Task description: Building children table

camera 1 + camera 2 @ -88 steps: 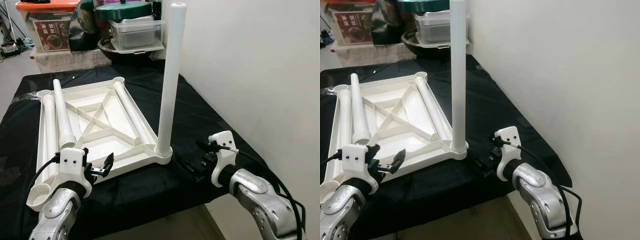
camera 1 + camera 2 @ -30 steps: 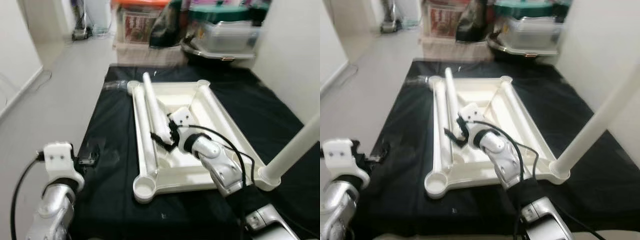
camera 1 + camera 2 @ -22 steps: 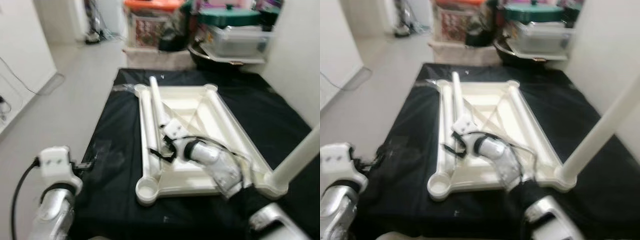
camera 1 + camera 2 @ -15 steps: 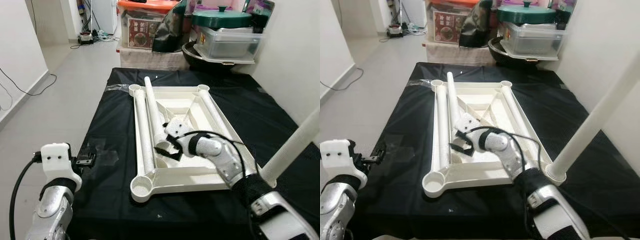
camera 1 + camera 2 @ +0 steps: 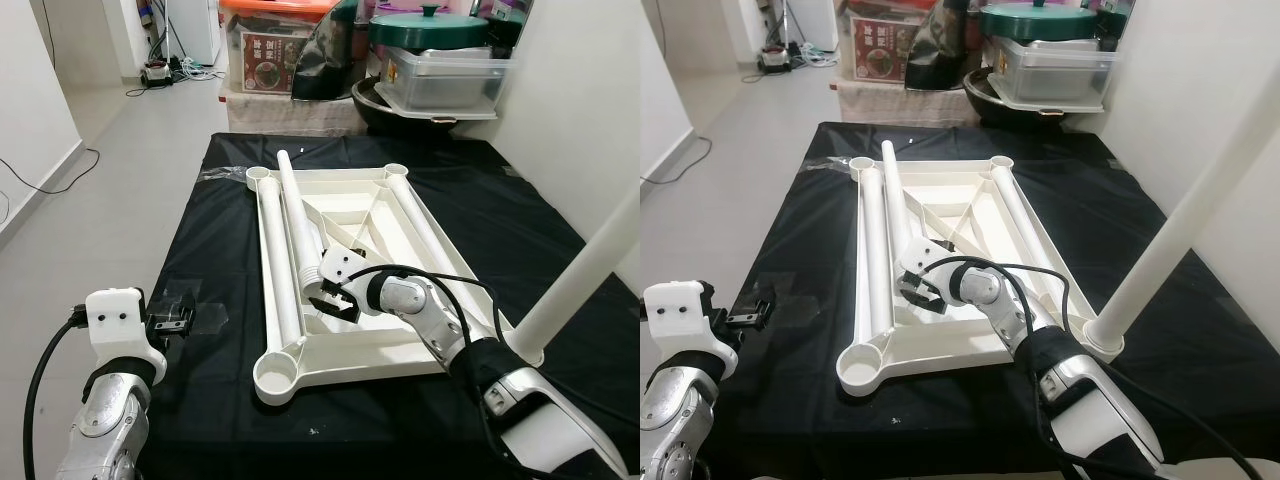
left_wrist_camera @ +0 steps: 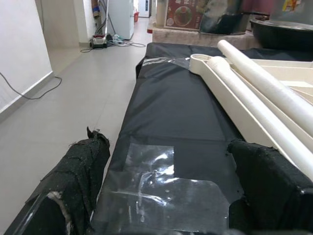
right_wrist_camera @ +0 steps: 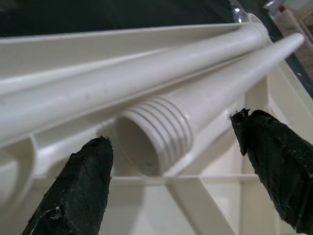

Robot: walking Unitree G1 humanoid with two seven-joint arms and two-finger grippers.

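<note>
The white table top [image 5: 340,355] lies upside down on a black-covered table. One white leg [image 5: 590,260] stands upright in its near right corner socket. Three loose legs lie inside it. The one with a threaded end [image 7: 156,142] runs along the left part [image 5: 298,215]. My right gripper [image 5: 325,300] is open at that threaded end, one finger [image 7: 83,186] on each side, not touching. My left gripper [image 5: 175,318] hovers open over the black cloth, left of the table top, above a patch of clear tape [image 6: 156,186].
The near left corner socket [image 5: 275,370] is empty. Beyond the table's far end stand a green-lidded pot [image 5: 430,25], a clear plastic box [image 5: 445,75] and an orange-lidded box [image 5: 265,45]. A white wall runs along the right. Bare floor with cables lies to the left.
The view has swung left. My right arm has reached from the table's right edge across the table top to the loose leg's threaded end. My left gripper now hangs over the cloth.
</note>
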